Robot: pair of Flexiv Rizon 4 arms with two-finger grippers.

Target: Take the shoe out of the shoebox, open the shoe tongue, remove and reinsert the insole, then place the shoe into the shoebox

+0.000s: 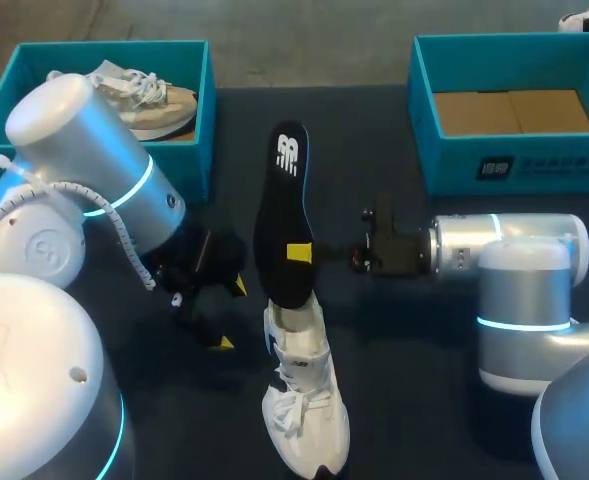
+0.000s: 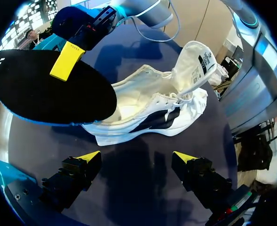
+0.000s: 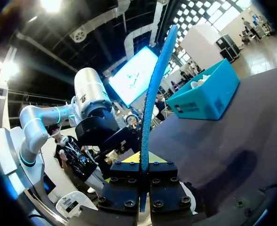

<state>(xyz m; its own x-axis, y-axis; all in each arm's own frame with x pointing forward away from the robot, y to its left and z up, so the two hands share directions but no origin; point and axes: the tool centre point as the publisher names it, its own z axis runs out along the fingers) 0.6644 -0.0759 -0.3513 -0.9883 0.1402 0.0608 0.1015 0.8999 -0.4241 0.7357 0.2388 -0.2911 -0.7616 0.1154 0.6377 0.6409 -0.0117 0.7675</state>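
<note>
A white shoe point(image 1: 305, 400) lies on the dark table near the front, its tongue point(image 2: 195, 60) folded open. My right gripper point(image 1: 299, 252) is shut on the black insole point(image 1: 282, 205), coming in from the right and pinching it near the middle; one yellow fingertip point(image 2: 67, 60) lies on its top face. The insole's near end sits over the shoe's heel opening. In the right wrist view the insole point(image 3: 152, 94) stands edge-on between the shut fingers point(image 3: 143, 161). My left gripper point(image 1: 230, 315) is open just left of the shoe, which lies ahead of its fingers point(image 2: 136, 157), and holds nothing.
A teal shoebox point(image 1: 189, 60) at the back left holds a beige shoe point(image 1: 139, 95). Another teal shoebox point(image 1: 514, 165) at the back right has brown cardboard inside. My left arm's large housing point(image 1: 94, 170) stands in front of the left box.
</note>
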